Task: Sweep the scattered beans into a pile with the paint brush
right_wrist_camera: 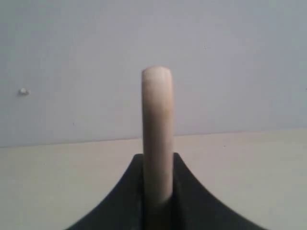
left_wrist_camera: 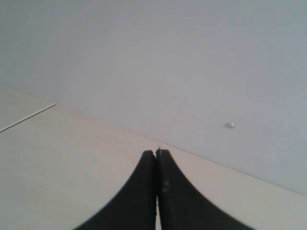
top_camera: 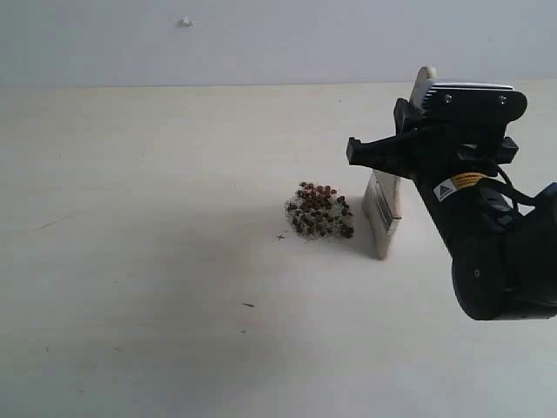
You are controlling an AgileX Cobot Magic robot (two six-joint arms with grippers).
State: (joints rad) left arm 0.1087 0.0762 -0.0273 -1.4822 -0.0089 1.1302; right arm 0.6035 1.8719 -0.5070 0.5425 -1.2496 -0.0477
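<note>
Right pincer is clamped on the paint brush beside the pile, so I'd drag it in slow, bristles flat on the worktop.

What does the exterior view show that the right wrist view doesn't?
Only the exterior view shows the pile of beans, with the brush's bristles down at the table just right of it. Only the right wrist view shows up close how the right gripper pinches the handle from both sides. Both show the paint brush, the pale table and the wall speck.
</note>
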